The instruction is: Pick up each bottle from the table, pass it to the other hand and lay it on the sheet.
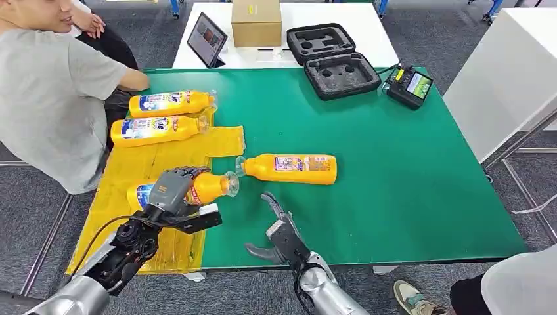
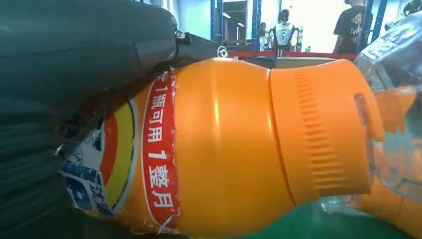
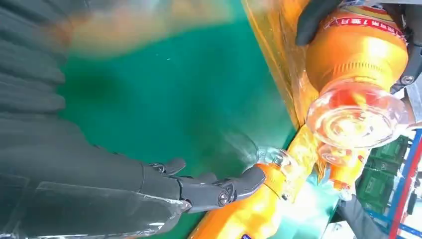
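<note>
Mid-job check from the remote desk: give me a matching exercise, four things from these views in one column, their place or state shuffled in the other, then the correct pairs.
Things:
1. orange plastic bottle with clear cap
2. second orange bottle
3. right hand
4. brown cardboard box

Places or states:
A. on the white table beyond the green mat
B. lying on the bare green mat
C. gripped by the left hand at the yellow sheet edge
D. fingers apart, holding nothing

Pairs: 1-C, 2-B, 3-D, 4-A
</note>
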Available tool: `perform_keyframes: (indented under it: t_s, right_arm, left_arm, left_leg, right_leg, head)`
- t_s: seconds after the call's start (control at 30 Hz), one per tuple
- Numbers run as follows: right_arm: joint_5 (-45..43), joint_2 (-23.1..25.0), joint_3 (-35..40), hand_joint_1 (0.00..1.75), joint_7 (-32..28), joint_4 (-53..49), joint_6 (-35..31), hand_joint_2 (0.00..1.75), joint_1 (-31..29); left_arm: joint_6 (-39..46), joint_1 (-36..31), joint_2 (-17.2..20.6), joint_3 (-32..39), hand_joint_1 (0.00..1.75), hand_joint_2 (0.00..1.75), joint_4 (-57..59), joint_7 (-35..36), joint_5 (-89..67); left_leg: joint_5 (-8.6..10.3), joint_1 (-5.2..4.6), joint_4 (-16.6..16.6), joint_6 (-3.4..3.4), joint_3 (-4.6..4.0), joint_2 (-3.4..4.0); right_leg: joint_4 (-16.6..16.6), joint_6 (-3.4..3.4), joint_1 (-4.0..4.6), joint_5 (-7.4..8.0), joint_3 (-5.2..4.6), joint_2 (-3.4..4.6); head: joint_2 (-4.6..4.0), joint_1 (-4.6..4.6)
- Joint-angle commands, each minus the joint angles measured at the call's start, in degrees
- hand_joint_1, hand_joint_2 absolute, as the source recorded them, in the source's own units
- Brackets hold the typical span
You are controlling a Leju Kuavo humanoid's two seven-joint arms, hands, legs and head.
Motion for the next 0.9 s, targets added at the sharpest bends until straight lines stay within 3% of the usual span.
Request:
perform_keyframes:
  t_s: [0.03,0.1,0.27,0.47,0.87,0.9]
  right_arm:
    - [0.0,-1.2,1.3,0.0,0.0,0.3,0.5,1.75,-0.8]
    - [0.1,-1.2,1.6,0.0,0.0,0.5,0.5,1.75,-0.9]
    - [0.5,-1.3,2.5,0.0,0.0,-1.6,-0.1,1.75,-0.7]
    - [1.2,-0.7,3.0,0.0,0.0,-1.1,0.1,1.75,-0.6]
    - [1.1,-0.5,3.2,0.0,0.0,-0.8,0.4,1.75,-0.8]
    - [1.0,-0.4,3.2,0.0,0.0,-0.5,0.5,1.75,-1.0]
  left_arm:
    - [0.0,0.0,0.8,-1.4,1.75,1.75,0.4,1.4,-2.3]
    - [-4.5,-0.2,-1.1,-0.1,1.75,1.75,2.8,0.6,0.9]
    - [-2.7,-2.4,-4.0,1.4,1.75,1.75,9.8,0.8,0.5]
    - [0.4,-6.7,-4.8,2.8,1.75,1.75,21.2,3.4,-3.4]
    - [1.8,-7.5,-5.0,2.4,1.75,1.75,23.8,5.1,-5.8]
    - [1.6,-7.7,-5.2,2.7,1.59,1.75,24.5,6.0,-6.0]
  left_leg:
    - [-0.02,-0.01,0.0,-0.02,0.05,-0.06]
    - [-0.03,-0.01,0.0,-0.03,0.06,-0.13]
    - [0.0,-0.06,0.0,-0.02,0.06,-0.19]
    - [0.03,-0.05,-0.1,-0.03,0.11,-0.24]
    - [-0.02,-0.02,0.0,-0.02,0.11,-0.12]
    - [-0.03,-0.03,-0.1,-0.03,0.15,-0.14]
  right_leg:
    - [0.0,-0.03,-0.01,-0.03,0.03,0.0]
    - [0.0,-0.04,-0.01,-0.05,0.05,-0.05]
    - [0.0,-0.02,-0.04,-0.04,0.04,-0.12]
    - [0.0,-0.04,-0.03,-0.02,0.08,-0.14]
    - [0.0,-0.02,-0.02,-0.04,0.06,-0.06]
    - [0.0,-0.03,-0.03,-0.05,0.09,-0.06]
  head:
    - [0.0,0.0]
    - [0.0,0.0]
    - [0.0,-0.02]
    - [0.0,0.0]
    - [0.0,-0.02]
    - [0.0,-0.02]
